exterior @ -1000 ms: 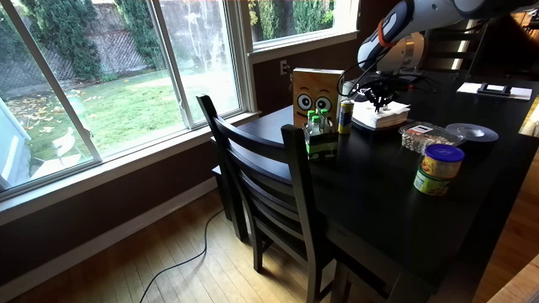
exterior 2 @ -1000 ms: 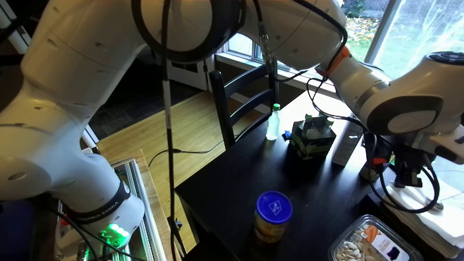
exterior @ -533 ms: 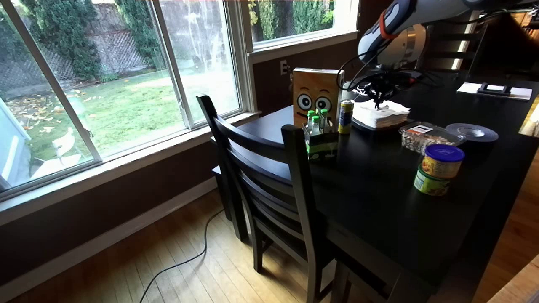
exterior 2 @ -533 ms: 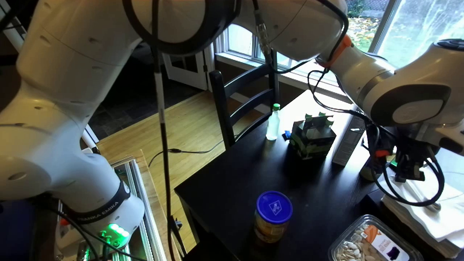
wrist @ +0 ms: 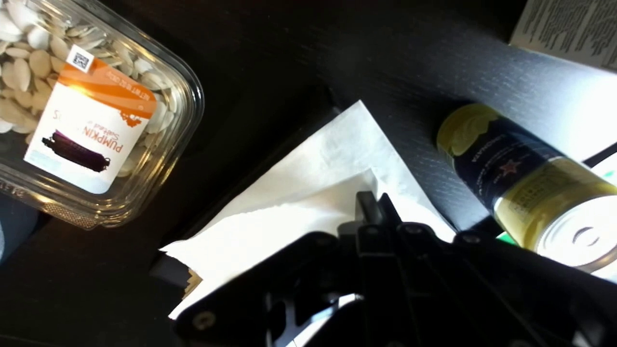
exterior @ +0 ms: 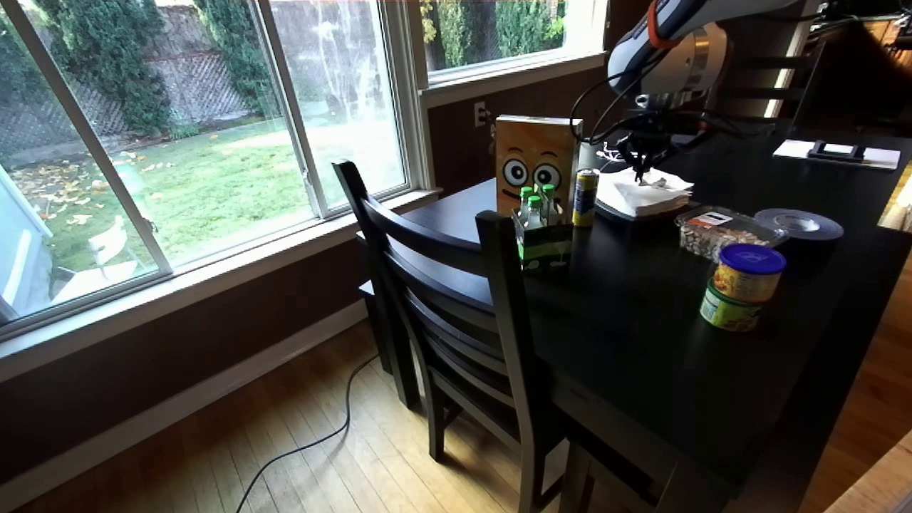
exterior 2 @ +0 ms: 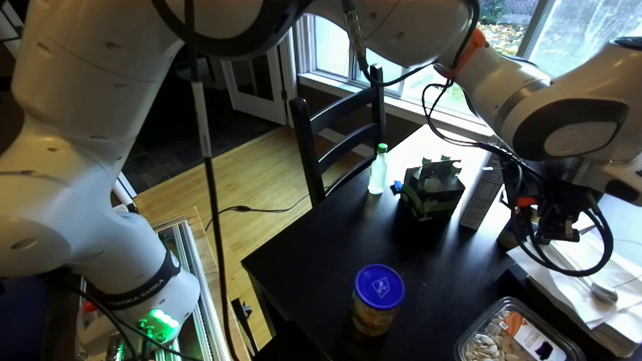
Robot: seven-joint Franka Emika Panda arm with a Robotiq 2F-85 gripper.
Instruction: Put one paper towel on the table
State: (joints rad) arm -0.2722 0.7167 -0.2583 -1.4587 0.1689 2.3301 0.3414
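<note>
Over the stack of paper towels (exterior: 666, 201), I have the gripper (wrist: 375, 202) down with its fingers almost touching, and I judge a fold of the top paper towel (wrist: 294, 219) is pinched between them, though the fingers hide part of it. That sheet lies right under the fingertips, on the stack rather than down on the table (exterior 2: 326, 245). From the pinch, its free corner points out past the edge of the dark holder (exterior 2: 521, 283), between the pumpkin seed tub (wrist: 91, 120) and the Limonata can (wrist: 520, 183). In an exterior view, a metal-tipped bar (exterior 2: 604, 293) rests on the stack, its tip opposite that corner. So I'd draw low along that corner's line, away from the bar; lifting straight up could tear the thin paper.
</note>
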